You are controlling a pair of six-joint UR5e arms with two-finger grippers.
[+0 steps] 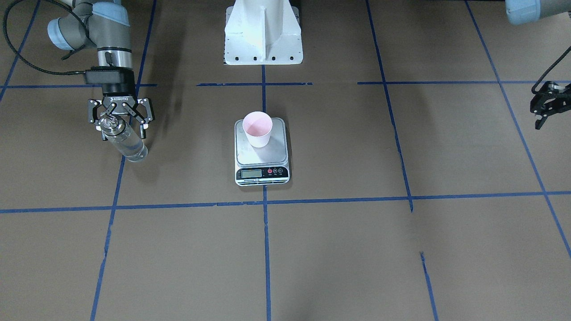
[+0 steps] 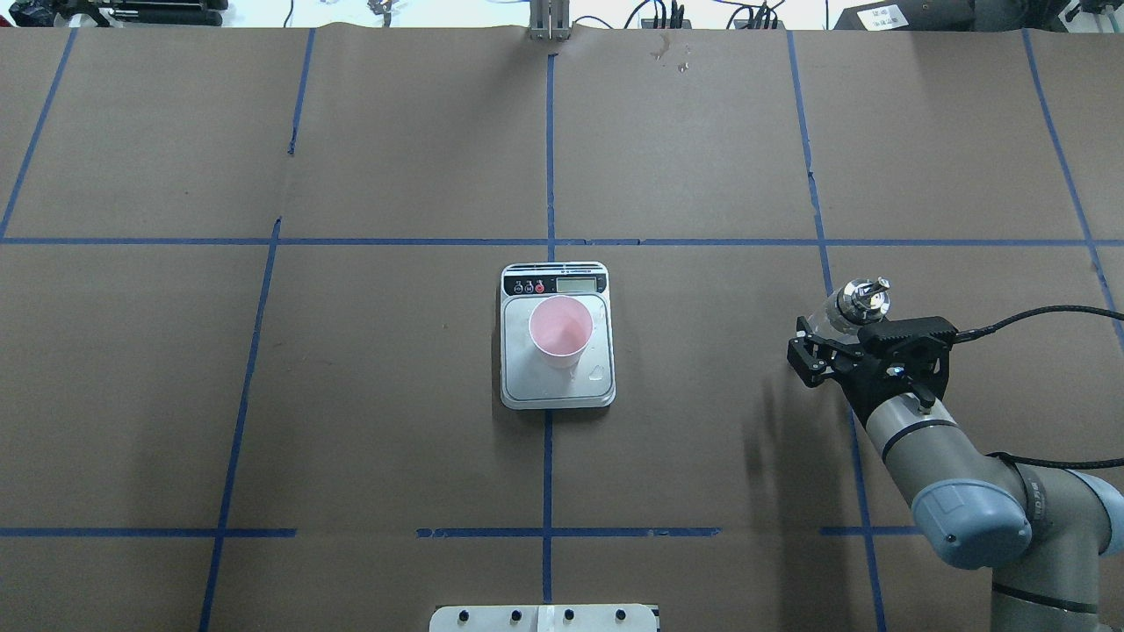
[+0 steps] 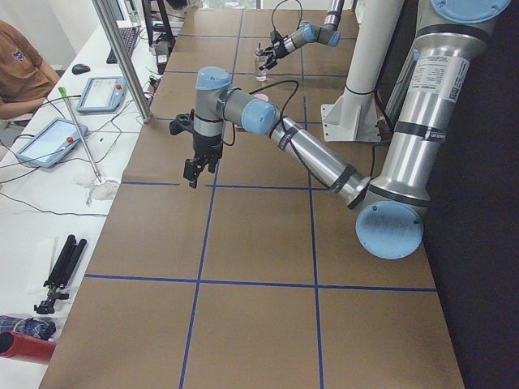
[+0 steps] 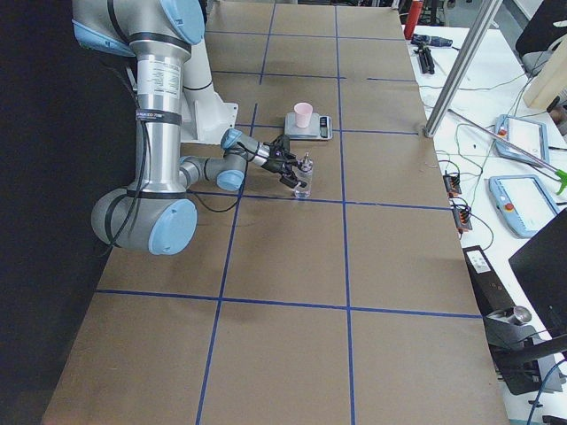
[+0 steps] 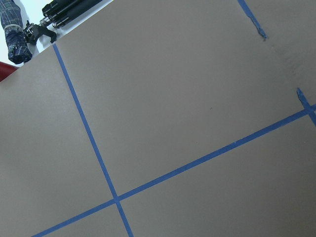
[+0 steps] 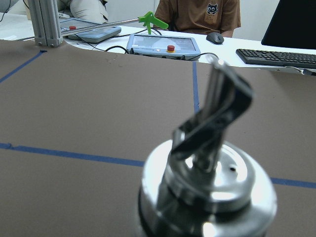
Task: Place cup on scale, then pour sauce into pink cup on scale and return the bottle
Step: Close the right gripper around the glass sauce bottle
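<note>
Two things are tough to read here. The left gripper (image 3: 193,177) is clipped by the edge of the front-facing view and small in the left side view, so I can't tell if its fingers are apart or together. The scale (image 1: 277,154) has its LCD lit, but the digits are too tiny to read. I also can't tell whether there's any sauce in the cup (image 1: 258,129); the inside just looks pink. The right wrist view is mostly a blurry metal cap and spout, and no fingers show in it.

Counts: one cup, one scale, one bottle (image 1: 128,146), two arms.

The cup stands upright on the scale's steel platform, toward the robot's side of it, at the middle of the brown table (image 1: 357,258). The bottle stands upright on the table, well apart from the scale on the robot's right.

The right arm is stretched out low with the forearm close to level. The right gripper (image 1: 121,129) points sideways at the bottle's upper part, fingers spread wide on either side, and there looks to be a gap between each pad and the glass. The left arm reaches out over the table with its gripper pointing straight down, hanging above bare paper and far from the scale.
</note>
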